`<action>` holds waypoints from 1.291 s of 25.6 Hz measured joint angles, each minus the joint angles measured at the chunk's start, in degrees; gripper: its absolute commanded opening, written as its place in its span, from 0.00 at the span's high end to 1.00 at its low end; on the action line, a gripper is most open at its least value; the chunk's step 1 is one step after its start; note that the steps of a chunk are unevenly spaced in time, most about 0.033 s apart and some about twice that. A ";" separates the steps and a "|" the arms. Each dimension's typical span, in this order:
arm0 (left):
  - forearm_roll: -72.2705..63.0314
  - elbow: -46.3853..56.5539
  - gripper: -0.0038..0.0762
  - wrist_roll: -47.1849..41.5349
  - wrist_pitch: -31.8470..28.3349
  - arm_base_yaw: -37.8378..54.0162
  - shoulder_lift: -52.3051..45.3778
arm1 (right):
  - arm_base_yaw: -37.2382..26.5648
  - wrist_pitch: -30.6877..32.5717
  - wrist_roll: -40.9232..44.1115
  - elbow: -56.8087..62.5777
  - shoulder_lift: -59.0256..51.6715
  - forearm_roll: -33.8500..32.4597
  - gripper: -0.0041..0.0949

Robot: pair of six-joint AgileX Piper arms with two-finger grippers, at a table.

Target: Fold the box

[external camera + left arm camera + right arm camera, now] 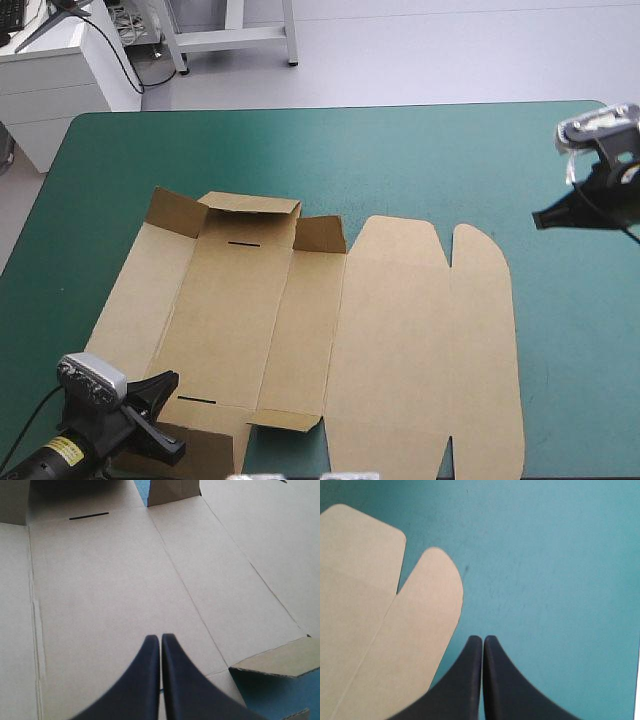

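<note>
While the box (pixel 400 340) lies almost wholly flat on the teal-green cover (pixel 450 160), spread from the table's left side to past its middle, I judge the folding barely begun: no wall is tucked yet. My left gripper (pixel 160 639) is clenched, its 2 black fingers pressed together with nothing between them, and it hovers over the near end of the base panel, pointing along it toward the far slot (pixel 89 516). My right gripper (pixel 483 639) is likewise pinched on nothing, raised above bare cover near the table's right edge, just beside the rounded lid flap (pixel 427 615) and not touching it. To do this step well, I think I should part the left fingers before going lower, slip 1 under a long side panel close to its crease, and turn the panel up along that scored line rather than lifting from a corner, which could bend the board off the crease. The sheet looks light and likely to slide, so the right gripper could press the lid panel down as an anchor. As for obstacles, the 3 far flaps (pixel 250 205) stand partly raised and the small near flap (pixel 285 420) curls up from the cover; these could snag a rising wall unless they are folded inward first.
</note>
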 measured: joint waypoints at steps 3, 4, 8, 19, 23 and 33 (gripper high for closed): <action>0.00 0.00 0.96 0.00 0.00 0.00 0.00 | -0.43 0.00 2.13 9.16 -6.91 0.06 0.98; 0.00 0.00 0.96 0.00 0.00 0.00 0.00 | -0.43 0.05 2.71 12.33 -8.91 0.12 0.98; 0.00 0.00 0.96 0.00 -0.05 0.00 0.14 | -0.43 0.05 6.17 25.33 -20.66 0.23 0.98; 1.60 -16.85 0.96 -6.34 0.36 0.00 27.28 | -0.43 0.05 8.38 36.60 -35.25 5.01 0.98; 5.41 -27.74 0.96 -10.32 0.86 2.03 39.71 | -0.43 0.05 8.38 36.69 -35.32 5.01 0.98; -2.12 -40.38 0.96 -1.75 8.35 28.89 53.85 | -0.43 0.00 6.89 36.74 -35.32 5.01 0.98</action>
